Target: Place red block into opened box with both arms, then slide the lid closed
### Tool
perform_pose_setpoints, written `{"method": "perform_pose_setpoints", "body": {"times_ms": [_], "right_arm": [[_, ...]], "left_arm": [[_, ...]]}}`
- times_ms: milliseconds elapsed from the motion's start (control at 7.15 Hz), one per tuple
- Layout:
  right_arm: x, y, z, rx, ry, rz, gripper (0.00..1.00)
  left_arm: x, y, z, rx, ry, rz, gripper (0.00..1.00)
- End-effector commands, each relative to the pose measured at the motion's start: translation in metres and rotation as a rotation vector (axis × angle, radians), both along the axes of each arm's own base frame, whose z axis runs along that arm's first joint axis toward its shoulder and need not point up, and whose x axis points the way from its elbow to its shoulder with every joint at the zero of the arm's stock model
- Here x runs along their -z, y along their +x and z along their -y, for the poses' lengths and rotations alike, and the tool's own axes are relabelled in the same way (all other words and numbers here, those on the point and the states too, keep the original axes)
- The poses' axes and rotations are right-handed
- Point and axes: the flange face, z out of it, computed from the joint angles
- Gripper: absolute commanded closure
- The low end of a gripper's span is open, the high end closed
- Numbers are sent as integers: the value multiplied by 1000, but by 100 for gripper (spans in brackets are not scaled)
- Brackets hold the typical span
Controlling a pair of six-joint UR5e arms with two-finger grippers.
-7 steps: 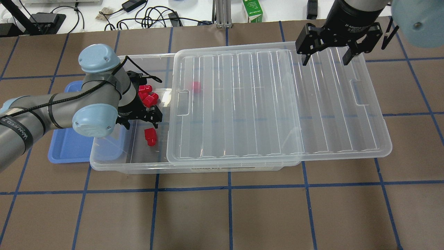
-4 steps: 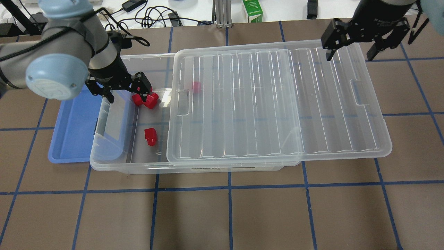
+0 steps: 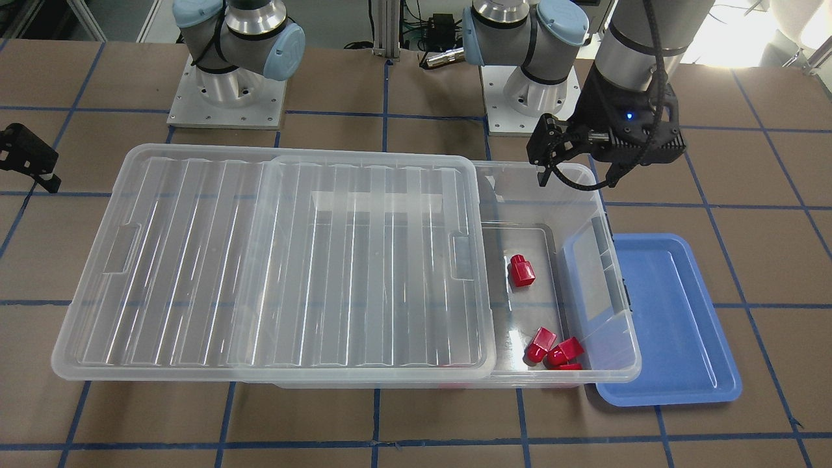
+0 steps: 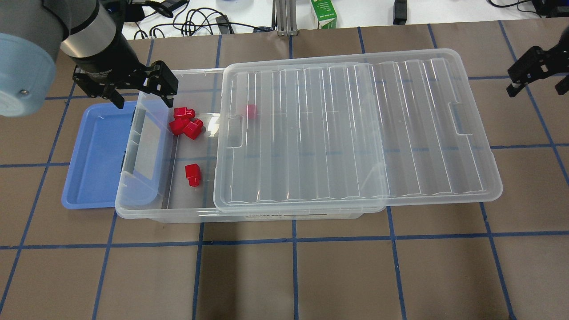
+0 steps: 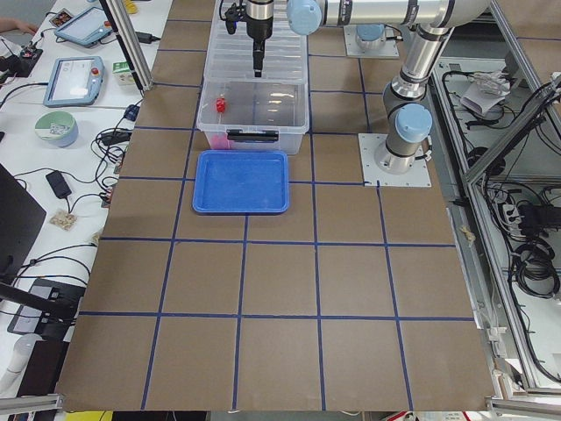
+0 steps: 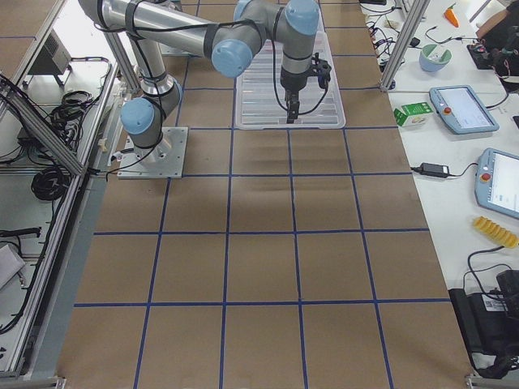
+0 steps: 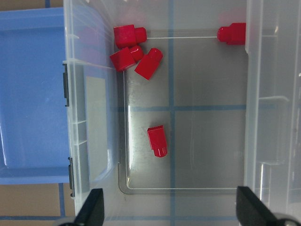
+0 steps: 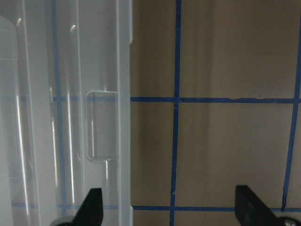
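**A:** What do we get from across the table?

**B:** We see the large clear plastic box (image 3: 604, 214) with its clear ribbed plastic lid (image 3: 260, 260) slid partway along. The end by the flat blue plastic tray (image 3: 669, 325) is uncovered. Small glossy red plastic blocks (image 3: 552, 351) cluster in one corner of the box floor, and a lone block (image 3: 521, 270) lies apart from them. The left gripper (image 3: 549, 159) hangs above the box's rim. The right gripper (image 3: 26, 159) sits beyond the lid's other end.

**A:** And overhead?

**B:** The left gripper (image 4: 143, 98) is spread wide with nothing in it, above the box's (image 4: 133, 209) corner at the tray (image 4: 93, 155) end, near the clustered blocks (image 4: 184, 122). One more block (image 4: 252, 111) shows through the lid (image 4: 355, 133). The right gripper (image 4: 537, 86) is also spread and empty, over the brown table (image 4: 311, 275) and apart from the lid.

**A:** The end cameras?

**B:** From the left end, the tray (image 5: 241, 180) lies nearest us and the box (image 5: 254, 114) just beyond it, with the left gripper (image 5: 257, 53) above the box. From the right end, the right gripper (image 6: 292, 101) hangs by the lid's (image 6: 288, 81) near end. We cannot tell the jaws from either view.

**A:** The wrists?

**B:** Under the left gripper (image 7: 171, 209), fingertips far apart and nothing between them, we count three blocks (image 7: 134, 49) together and one (image 7: 157, 141) alone. A fifth block (image 7: 233, 33) lies at the lid's (image 7: 273, 117) edge. The right gripper (image 8: 171, 207) is equally wide. It looks down on bare table (image 8: 225, 150) just beside the lid's (image 8: 61, 117) short end.
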Motion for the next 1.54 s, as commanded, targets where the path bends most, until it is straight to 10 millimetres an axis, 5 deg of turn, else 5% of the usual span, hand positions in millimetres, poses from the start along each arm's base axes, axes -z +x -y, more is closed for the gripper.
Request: {"method": "perform_pose_setpoints", "body": {"times_ms": [0,280,559,1398], "right_arm": [[69,-21,-13,-9,34,19,0],[111,-24,-10,0,17,-24,0],[114,-16,-8,17,17,-8,0],[115,72,5,21,21,-10,0]], "left_arm": [[-12,2,-7,1,8,6,0],[-23,6,-8,-2,18,5,0],[-24,8,-7,-5,13,5,0],[-24,7,-5,-5,8,-1,0]]}}
